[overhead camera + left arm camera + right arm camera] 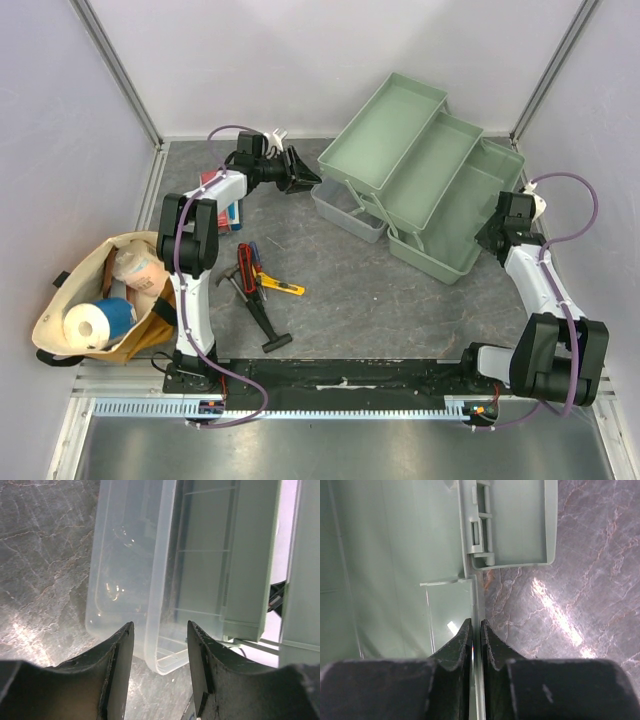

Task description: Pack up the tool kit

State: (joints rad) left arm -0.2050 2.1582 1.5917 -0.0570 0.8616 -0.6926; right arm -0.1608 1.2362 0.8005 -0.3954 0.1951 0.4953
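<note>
The pale-green toolbox (430,170) stands at the back right with its trays folded out. A clear plastic tray (345,210) sits at its left end. My left gripper (303,177) is open just left of that tray. In the left wrist view the clear tray (127,555) has its rim in line with the gap between my open left gripper's (160,647) fingers, a little beyond them. My right gripper (497,232) is shut on the toolbox's right wall; in the right wrist view the gripper (475,630) pinches the thin wall of the toolbox (395,555). A black hammer (257,308), a red-black cutter (246,264) and a yellow knife (284,287) lie on the table at front left.
A tan cloth bag (60,320) with a paper roll (85,326) lies at the left edge. A red-and-blue packet (228,212) lies under my left arm. Grey walls enclose the table at back and sides.
</note>
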